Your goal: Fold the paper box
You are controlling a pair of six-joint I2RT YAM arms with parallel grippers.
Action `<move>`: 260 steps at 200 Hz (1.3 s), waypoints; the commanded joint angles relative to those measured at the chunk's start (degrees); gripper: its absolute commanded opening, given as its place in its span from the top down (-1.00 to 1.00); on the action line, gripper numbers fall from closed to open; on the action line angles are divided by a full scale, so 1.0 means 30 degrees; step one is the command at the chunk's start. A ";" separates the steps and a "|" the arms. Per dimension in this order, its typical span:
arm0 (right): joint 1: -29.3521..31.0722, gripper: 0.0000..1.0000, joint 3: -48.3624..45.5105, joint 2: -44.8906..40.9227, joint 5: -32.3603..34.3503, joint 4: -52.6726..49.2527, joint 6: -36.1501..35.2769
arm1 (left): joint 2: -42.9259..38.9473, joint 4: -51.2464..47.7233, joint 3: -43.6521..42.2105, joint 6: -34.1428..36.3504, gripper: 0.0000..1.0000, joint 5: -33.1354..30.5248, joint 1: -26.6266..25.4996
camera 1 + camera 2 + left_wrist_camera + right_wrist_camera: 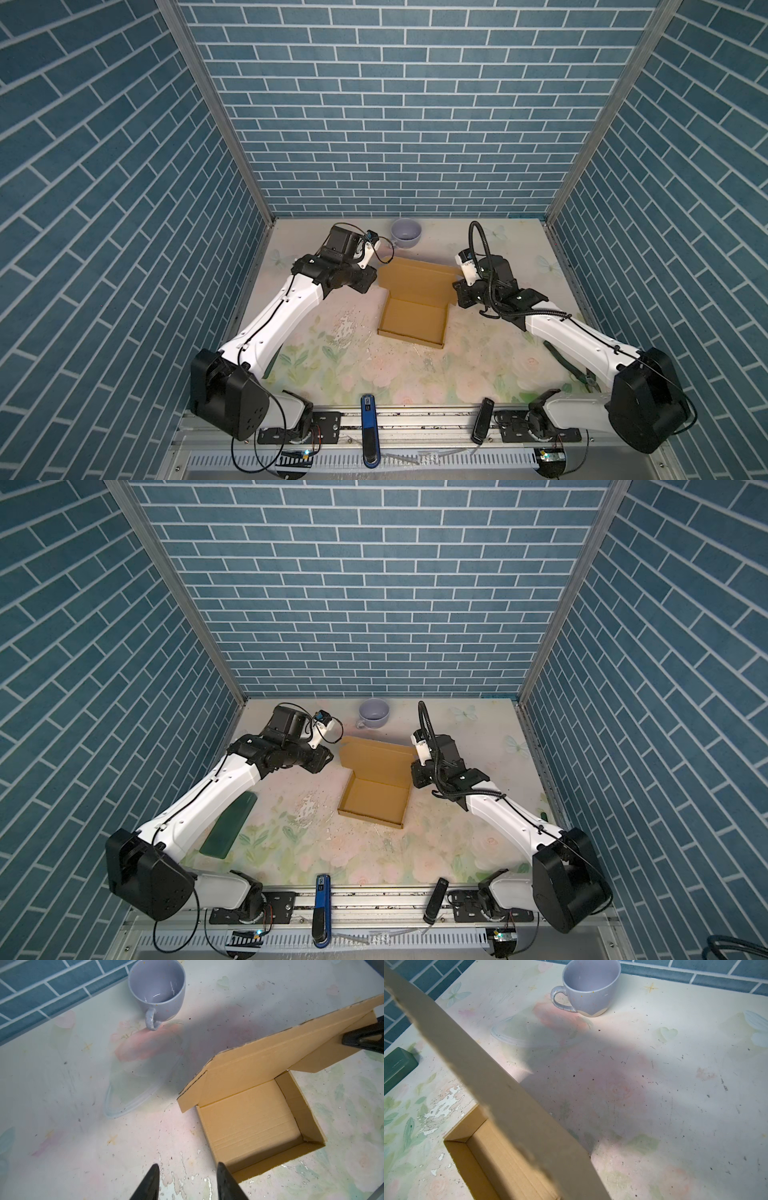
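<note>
Item: paper box [412, 322]. Plain brown corrugated cardboard; shallow squarish tray, four walls standing, lid raised.
Location: middle of the floral table [478, 365], between both arms, nearer than the lilac mug [406, 235].
Obscured: the lid's right corner sits behind the right gripper [346, 1040], which is clamped on the lid's side flap; its own wrist view shows blurred lid across part of the tray.
Orientation: opening upward, lid hinged on the far wall; tray-and-lid axis runs near to far, slightly skewed.
Also: left gripper [188, 1167], fingers partly apart, empty, beside the tray.

One paper box [413, 322]; one lilac mug [406, 233]; one dark green board [228, 827].
</note>
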 commanded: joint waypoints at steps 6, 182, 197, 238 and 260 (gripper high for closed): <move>-0.0036 1.00 0.0954 -0.0146 -0.0161 -0.0363 -0.0392 | 0.0454 0.3012 -0.0528 -0.0220 0.08 0.1794 0.0188; -0.0036 1.00 0.1011 -0.1044 -0.0733 -0.1284 -0.1021 | 0.2398 1.0094 -0.3525 -0.1363 0.09 0.3374 0.0719; -0.0035 1.00 0.1042 -0.1044 -0.0732 -0.1264 -0.1021 | 0.2494 1.0156 -0.3511 -0.1414 0.09 0.3523 0.0718; -0.0041 1.00 0.1218 -0.0956 -0.0720 -0.1343 -0.1021 | 0.2984 1.0100 -0.3236 -0.1338 0.12 0.3919 0.0735; -0.0043 1.00 0.1289 -0.0927 -0.0680 -0.1341 -0.1021 | 0.3197 1.0218 -0.3201 -0.1520 0.14 0.4276 0.0742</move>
